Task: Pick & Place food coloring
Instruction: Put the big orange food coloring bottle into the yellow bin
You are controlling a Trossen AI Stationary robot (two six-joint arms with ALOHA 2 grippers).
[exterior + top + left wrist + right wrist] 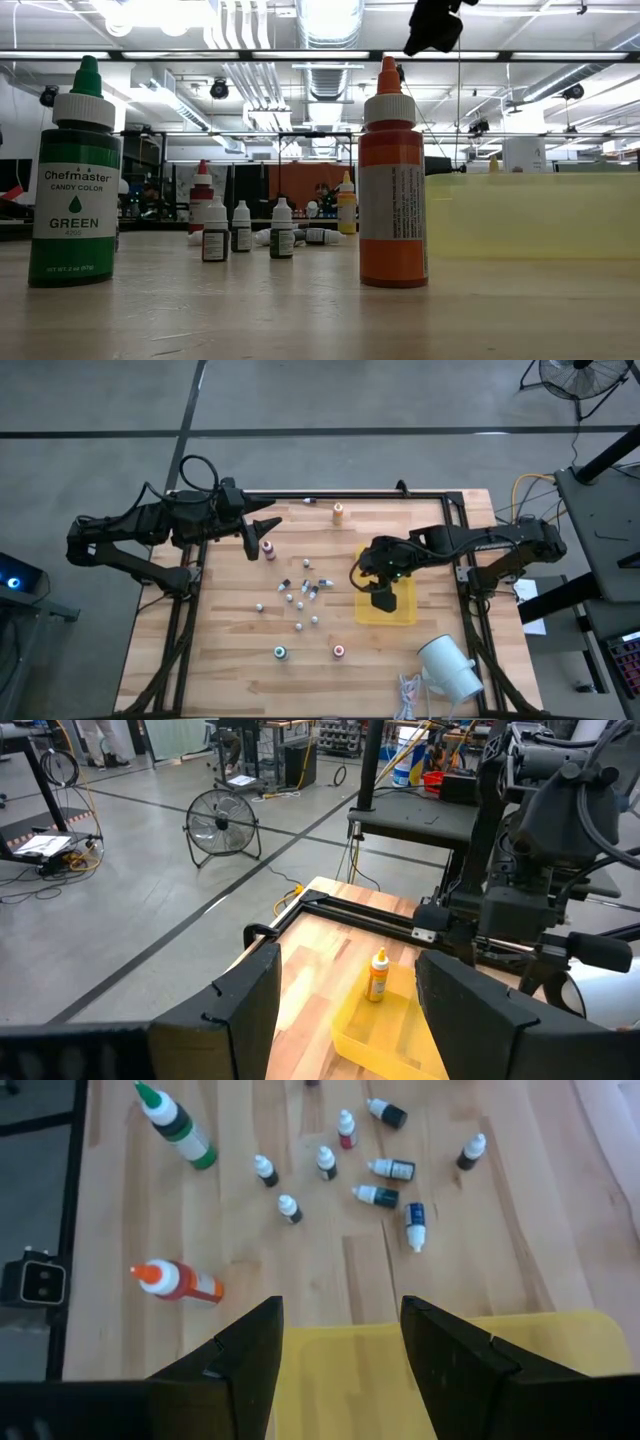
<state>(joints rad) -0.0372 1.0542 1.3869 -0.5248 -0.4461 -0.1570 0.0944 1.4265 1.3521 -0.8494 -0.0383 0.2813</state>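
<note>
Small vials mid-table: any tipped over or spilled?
Yes, a few. In the right wrist view, four small dark white-capped vials lie on their sides on the wooden table, while neighbours stand upright. No liquid shows spilled.

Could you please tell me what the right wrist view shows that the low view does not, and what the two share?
Only the right wrist view shows the right claw close up, open and empty above the yellow mat, plus several small vials lying on their sides.

Only the low view shows the green bottle's label, a yellow-topped bottle farther back, and the room's ceiling.

Both show the green bottle, the orange bottle, some upright vials and the mat.
</note>
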